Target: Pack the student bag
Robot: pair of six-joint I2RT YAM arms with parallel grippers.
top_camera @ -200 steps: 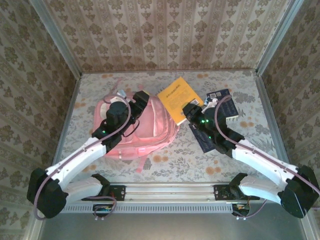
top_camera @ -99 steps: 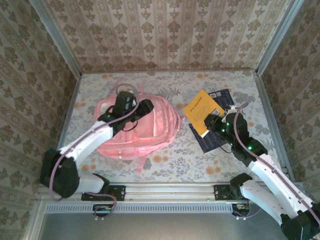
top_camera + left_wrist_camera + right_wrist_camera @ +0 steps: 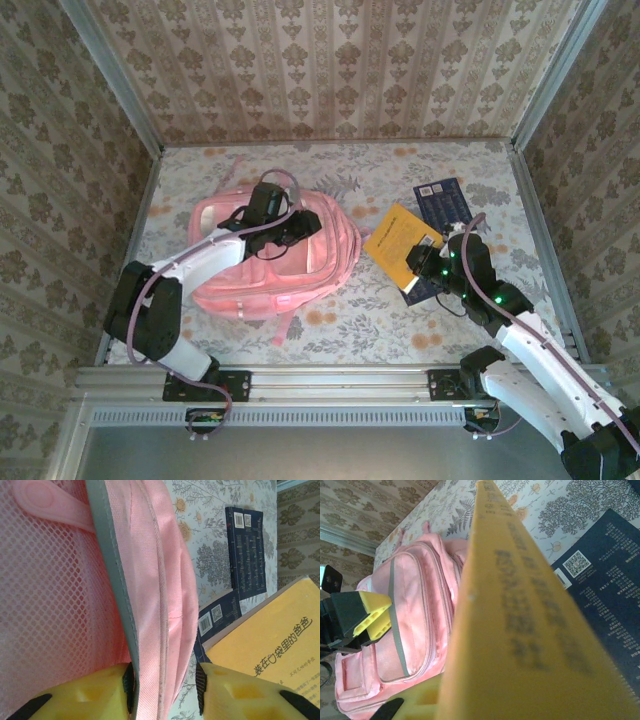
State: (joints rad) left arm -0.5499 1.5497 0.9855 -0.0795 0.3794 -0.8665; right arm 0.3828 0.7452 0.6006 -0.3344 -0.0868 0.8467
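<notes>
Although the bag (image 3: pixel 310 268) lies flat on the left half of the surface (image 3: pixel 350 325), front pockets up, the top view offers no open mouth to pack into. Its long axis runs left to right, nearly parallel to the near edge, with the rounded end toward the right arm; which end is the top cannot be told. The left jaws sit over the bag's far right part. The right jaws hold the yellow book (image 3: pixel 398 238) by the middle of its near right edge, tilted above the blue books (image 3: pixel 443 203), just right of the bag. Held by so little, the book could swing or slip in transit.

In the left wrist view, the left jaws stand partly apart, one finger on each side of a grey-trimmed fold of the bag (image 3: pixel 165 605). Whether they pinch it cannot be told. A bite on thin fabric may slide off, or drag the whole bag instead of opening it, leaving the yellow book (image 3: pixel 270 650) aimed at nothing.

In the right wrist view, the right jaws are clamped on the yellow book (image 3: pixel 520 630), whose edge points toward the bag (image 3: pixel 420 615). If it goes in before a gap opens, it would likely jam against the pockets or strike the left fingers (image 3: pixel 372 610).
</notes>
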